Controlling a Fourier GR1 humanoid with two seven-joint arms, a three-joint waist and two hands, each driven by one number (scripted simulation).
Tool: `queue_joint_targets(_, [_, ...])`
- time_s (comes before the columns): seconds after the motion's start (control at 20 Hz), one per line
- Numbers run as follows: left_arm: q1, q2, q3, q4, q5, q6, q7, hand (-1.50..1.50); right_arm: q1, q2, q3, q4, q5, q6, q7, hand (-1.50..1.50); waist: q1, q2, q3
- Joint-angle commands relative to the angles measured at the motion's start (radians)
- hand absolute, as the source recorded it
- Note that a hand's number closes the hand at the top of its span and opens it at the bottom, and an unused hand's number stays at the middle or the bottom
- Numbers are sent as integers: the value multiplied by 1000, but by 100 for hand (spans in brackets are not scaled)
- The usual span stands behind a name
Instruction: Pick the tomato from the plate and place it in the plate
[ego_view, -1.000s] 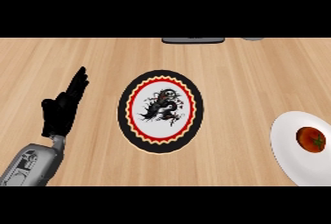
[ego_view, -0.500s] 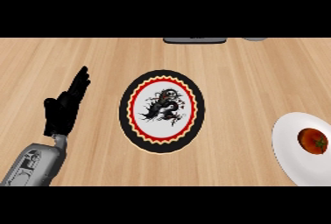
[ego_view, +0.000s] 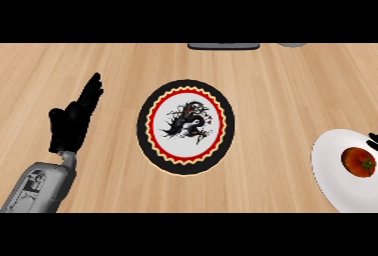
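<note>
Tomato (ego_view: 359, 162) sits on the white plate (ego_view: 325, 170), far right. We approach it from above, close around it, lift clear before crossing to the patterned plate (ego_view: 185, 126). Left hand (ego_view: 74, 120) rests, fingers straight. Right hand just showing at the right edge.

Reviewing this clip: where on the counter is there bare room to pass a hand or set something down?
Bare wood lies between the left hand and the patterned plate, and between that plate and the white plate holding the tomato. The right edge is crowded: something dark shows there above the tomato.
</note>
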Motion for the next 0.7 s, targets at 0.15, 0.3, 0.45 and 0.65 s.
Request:
queue_joint_targets(0.15, [30,-53,22,20,-41,-22,-51,0,-178,6,-4,269,98,-36,-69,-150,2,0,0])
queue_joint_targets(0.3, [17,-40,41,-61,-58,-34,46,0,-208,65,24,277,152,-54,-4,-150,1,-1,0])
queue_joint_targets(0.45, [-19,-74,71,55,-77,-51,-26,0,-256,73,21,382,189,-91,-38,-150,-1,0,0])
queue_joint_targets(0.65, [6,-88,65,-17,-110,-48,23,0,-279,76,6,470,204,-132,-89,-150,1,0,0])
